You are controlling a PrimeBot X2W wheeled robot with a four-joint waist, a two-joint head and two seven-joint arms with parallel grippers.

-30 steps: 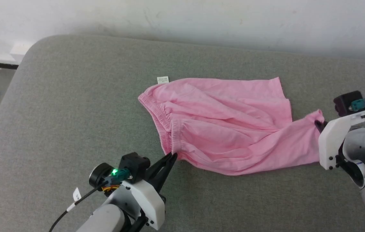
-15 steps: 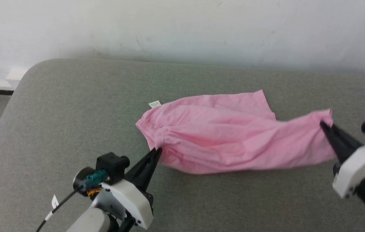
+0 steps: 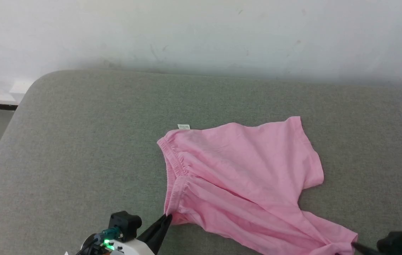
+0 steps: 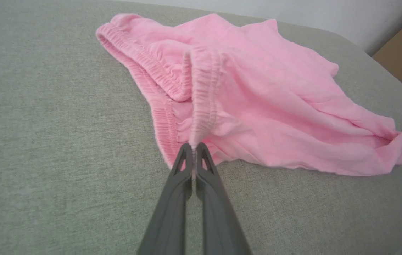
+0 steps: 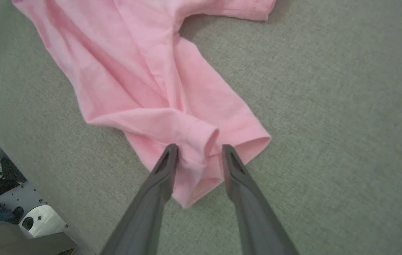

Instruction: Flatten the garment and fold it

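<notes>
I've got the garment [image 3: 243, 177] lying on the grey padded surface [image 3: 80, 141], roughly centre and toward my right, waistband [image 4: 201, 106] to the left and legs to the right. My left hand [image 3: 167, 216] is pinched tight on the near end of that gathered waistband, fingers pressed together with the pink edge caught between the tips. Over on the right wrist camera, my right hand [image 5: 199, 152] has its fingers apart, the near leg's hem [image 5: 236, 138] bunched loosely between them on the surface. The far leg [image 3: 303, 152] lies flat, pointing toward my right. The small white label [image 3: 183, 126] pokes out at the waistband's far corner.
</notes>
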